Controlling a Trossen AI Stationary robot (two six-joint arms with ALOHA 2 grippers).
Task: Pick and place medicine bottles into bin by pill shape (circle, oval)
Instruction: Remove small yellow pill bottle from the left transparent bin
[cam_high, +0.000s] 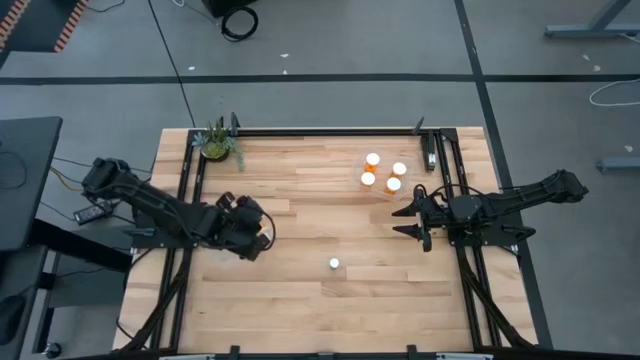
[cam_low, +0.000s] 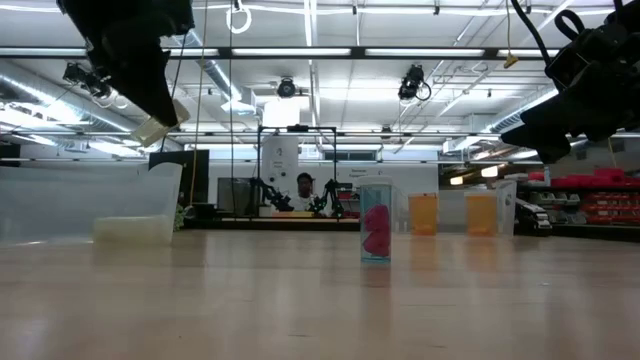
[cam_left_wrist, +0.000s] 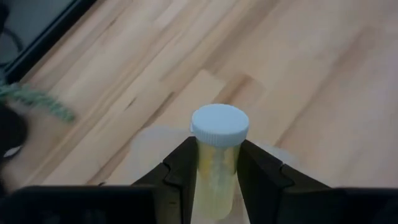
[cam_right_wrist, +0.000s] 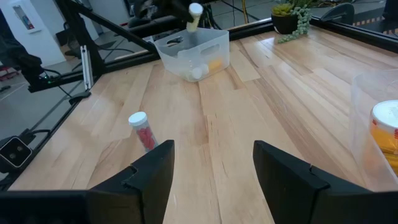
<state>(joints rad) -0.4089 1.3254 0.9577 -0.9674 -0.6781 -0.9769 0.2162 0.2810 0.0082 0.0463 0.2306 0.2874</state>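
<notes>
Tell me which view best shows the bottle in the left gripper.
Left wrist view: the bottle sits close up between the left gripper's fingers, white cap and pale body clear. Low view shows only its end poking out below the arm; right wrist view catches it far off above the bin; high view hides it.

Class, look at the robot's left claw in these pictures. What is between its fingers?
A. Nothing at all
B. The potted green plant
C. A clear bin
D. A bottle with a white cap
D. In the left wrist view the left claw is closed on an upright bottle with a white cap, its two dark fingers pressed against the bottle's sides above the wooden table.
</notes>
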